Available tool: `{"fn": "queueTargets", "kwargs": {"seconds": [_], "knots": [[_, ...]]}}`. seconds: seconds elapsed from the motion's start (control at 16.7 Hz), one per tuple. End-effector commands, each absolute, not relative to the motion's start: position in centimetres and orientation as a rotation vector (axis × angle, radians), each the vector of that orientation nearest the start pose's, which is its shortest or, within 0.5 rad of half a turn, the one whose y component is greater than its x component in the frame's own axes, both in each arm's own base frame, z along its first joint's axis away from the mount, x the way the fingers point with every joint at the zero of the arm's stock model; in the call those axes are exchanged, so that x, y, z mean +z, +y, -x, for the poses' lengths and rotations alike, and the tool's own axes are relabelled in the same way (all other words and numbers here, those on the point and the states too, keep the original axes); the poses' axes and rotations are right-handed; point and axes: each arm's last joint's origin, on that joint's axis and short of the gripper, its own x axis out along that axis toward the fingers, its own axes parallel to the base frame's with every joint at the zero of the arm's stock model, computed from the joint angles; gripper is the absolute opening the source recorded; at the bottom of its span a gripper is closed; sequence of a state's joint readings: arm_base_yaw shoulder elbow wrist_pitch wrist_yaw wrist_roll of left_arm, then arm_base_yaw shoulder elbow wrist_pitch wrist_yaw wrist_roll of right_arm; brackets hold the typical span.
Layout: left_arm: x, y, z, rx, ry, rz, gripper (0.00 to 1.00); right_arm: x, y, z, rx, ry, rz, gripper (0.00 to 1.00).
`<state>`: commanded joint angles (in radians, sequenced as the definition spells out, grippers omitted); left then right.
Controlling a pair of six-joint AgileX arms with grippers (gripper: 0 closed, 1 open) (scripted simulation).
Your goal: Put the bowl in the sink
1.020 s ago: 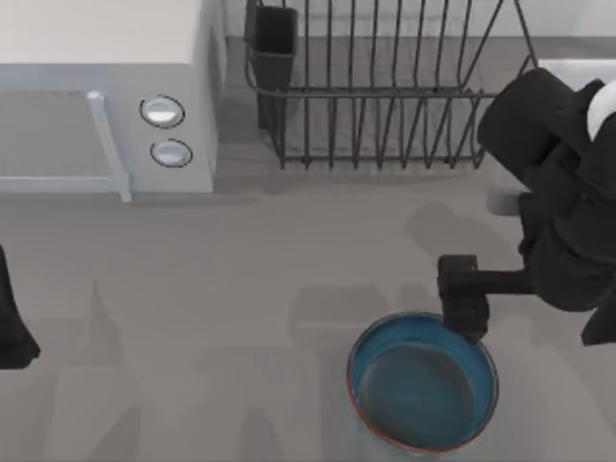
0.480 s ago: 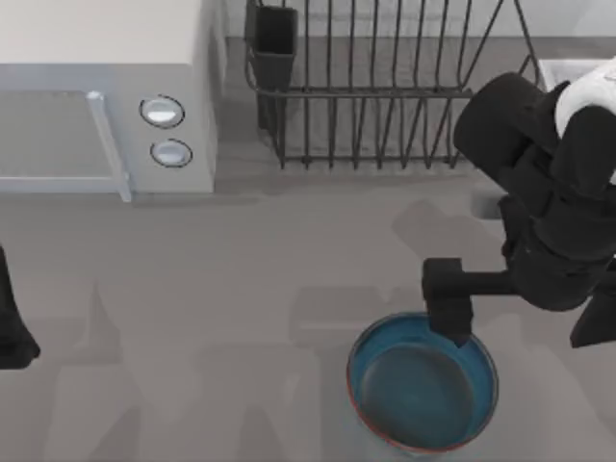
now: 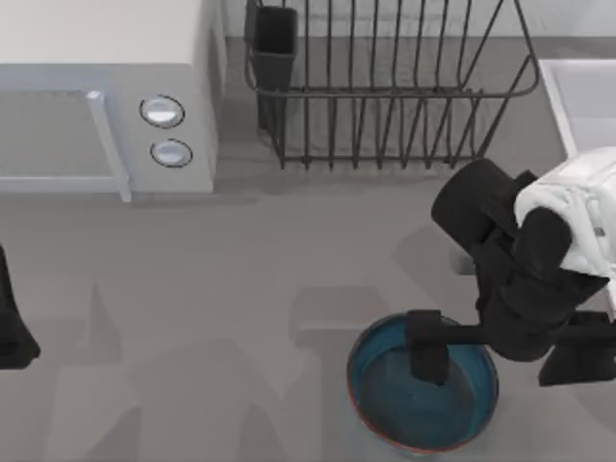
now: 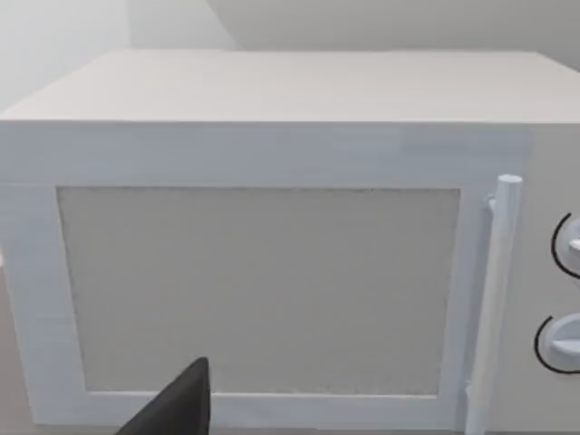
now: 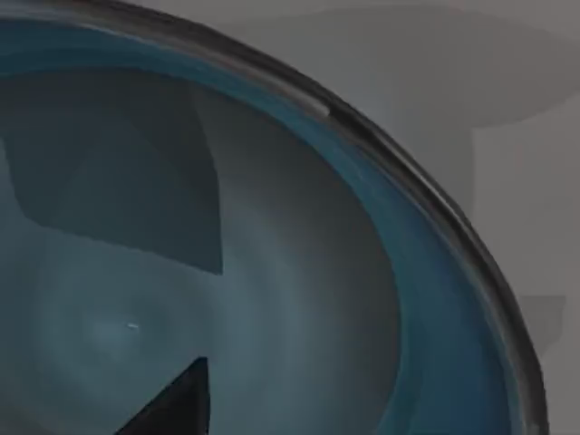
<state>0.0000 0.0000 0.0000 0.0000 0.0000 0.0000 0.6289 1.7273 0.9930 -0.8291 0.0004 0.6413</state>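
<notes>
The right tool (image 3: 428,358) hangs over the bowl (image 3: 423,404), above its teal inside toward the rim nearest the rack (image 3: 385,87); I cannot tell how its fingers stand. The bowl sits on the grey worktop (image 3: 241,289), directly beneath the tool. The sink (image 3: 577,96) lies beyond it, beside the rack. The left arm (image 3: 12,327) is parked well away, facing the microwave (image 4: 272,272).
</notes>
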Motion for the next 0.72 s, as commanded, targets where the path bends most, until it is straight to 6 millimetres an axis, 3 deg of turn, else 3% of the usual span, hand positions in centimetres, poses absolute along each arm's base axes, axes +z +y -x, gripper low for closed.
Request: {"fn": "queueTargets", "kwargs": {"seconds": [0.12, 0.36, 0.72], "knots": [[16.00, -0.12, -10.57, 0.000, 0.000, 0.000, 1.00, 13.04, 17.01, -23.12, -0.008, 1.570, -0.008, 1.00], [16.00, -0.12, -10.57, 0.000, 0.000, 0.000, 1.00, 12.90, 16.98, -23.08, -0.008, 1.571, -0.008, 1.00], [16.00, -0.12, -10.57, 0.000, 0.000, 0.000, 1.00, 12.90, 16.98, -23.08, -0.008, 1.571, -0.008, 0.55]]}}
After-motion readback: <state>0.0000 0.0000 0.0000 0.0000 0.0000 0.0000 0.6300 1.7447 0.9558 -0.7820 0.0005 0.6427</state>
